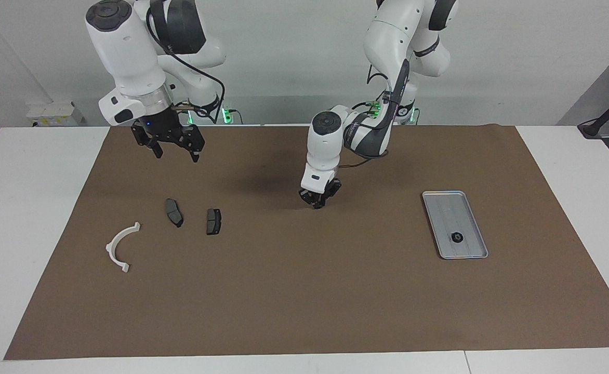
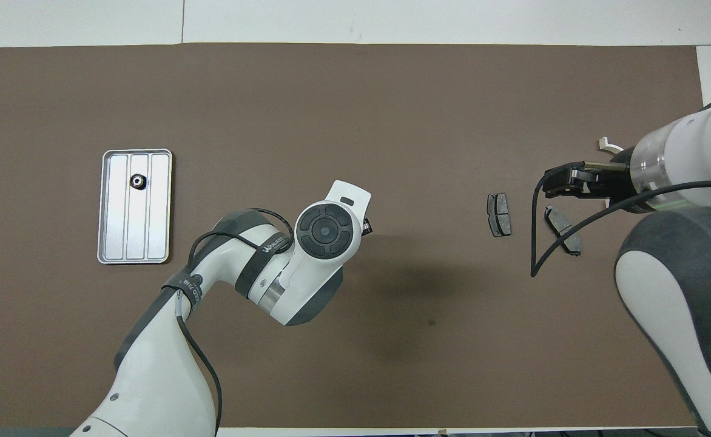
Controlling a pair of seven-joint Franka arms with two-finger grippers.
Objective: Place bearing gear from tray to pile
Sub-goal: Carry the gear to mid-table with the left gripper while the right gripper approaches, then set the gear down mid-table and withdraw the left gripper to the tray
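- Pile, toward the right arm's end of the tabletop: white bracket (image 1: 119,247) and two dark pads (image 1: 174,212) (image 1: 213,221) on the brown mat (image 1: 304,291). No gear is among them.
- Right gripper (image 1: 175,152): raised over the mat by the pads, jaws spread, empty.
- Left gripper (image 1: 317,201): low over mid-mat, between pile and tray. Its jaws are most likely clenched; I cannot tell whether they are holding anything.
- Tray (image 1: 447,208): toward the left arm's end, with the gear (image 1: 456,237) still in it, in the half farther from the robots.
- Progress: judged barely begun. Picking up, carrying and placing the gear all remain.
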